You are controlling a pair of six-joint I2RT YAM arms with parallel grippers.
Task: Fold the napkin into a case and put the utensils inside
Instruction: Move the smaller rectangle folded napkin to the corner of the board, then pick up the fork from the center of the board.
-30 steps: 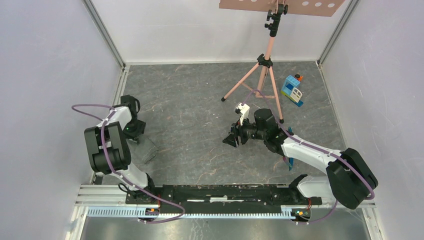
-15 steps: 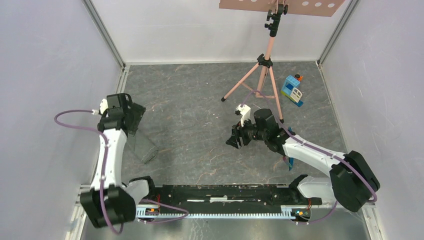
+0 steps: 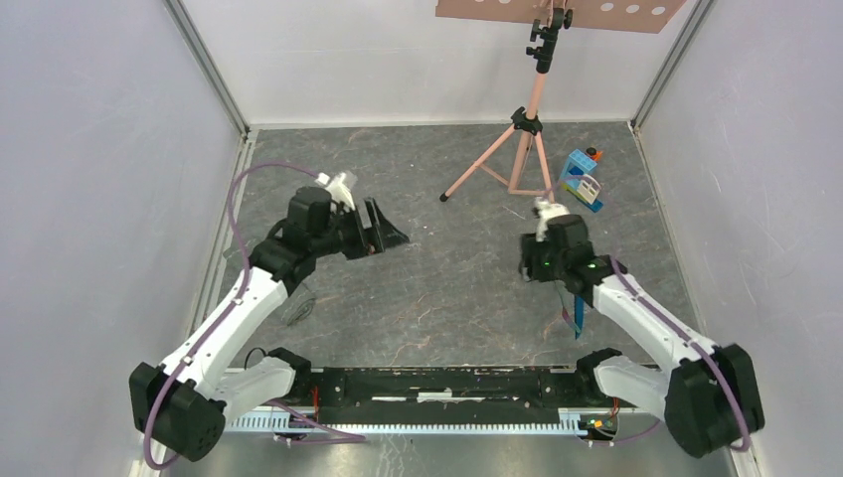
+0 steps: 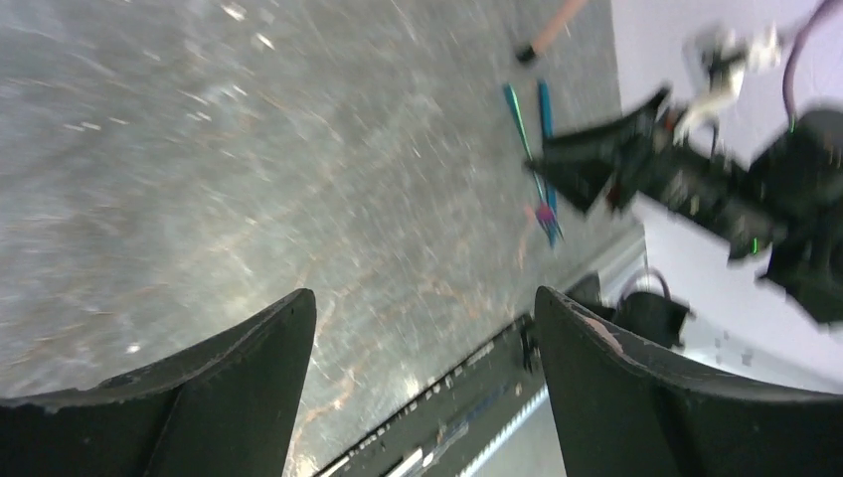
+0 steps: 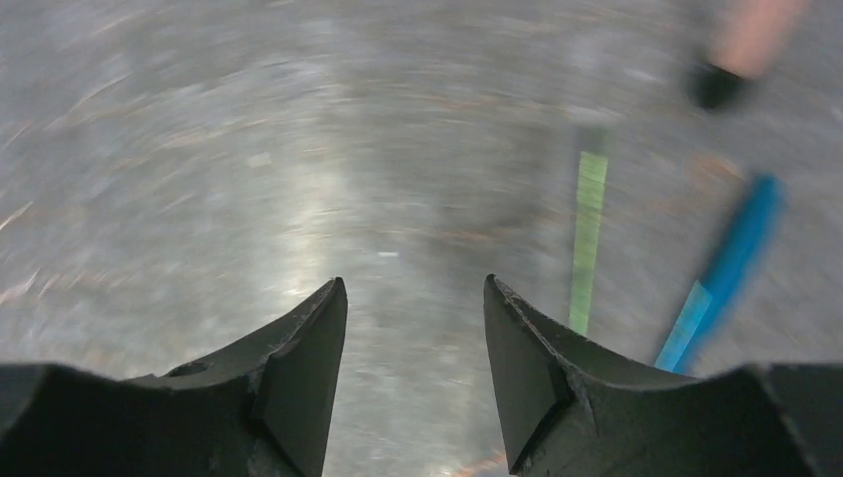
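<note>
The dark grey napkin [image 3: 298,310] lies folded on the floor at the left, partly hidden by my left arm. My left gripper [image 3: 383,235] hangs open and empty over the middle of the floor, far from the cloth; the left wrist view shows its jaws [image 4: 424,298] wide apart above bare floor. The blue utensils [image 3: 577,314] lie at the right, beside my right forearm. The right wrist view, which is blurred, shows a green piece [image 5: 589,238] and a blue piece [image 5: 731,263] just right of my open right gripper [image 5: 413,283], which holds nothing.
A pink tripod [image 3: 517,149] stands at the back centre, one foot [image 5: 716,84] close to the utensils. A blue-and-white toy block house [image 3: 581,179] sits at the back right. White walls close in both sides, and the black rail [image 3: 447,383] runs along the near edge.
My left arm swung from the napkin at the left wall out toward the floor's middle, its jaws opening wider. My right gripper moved right, toward the utensils.
</note>
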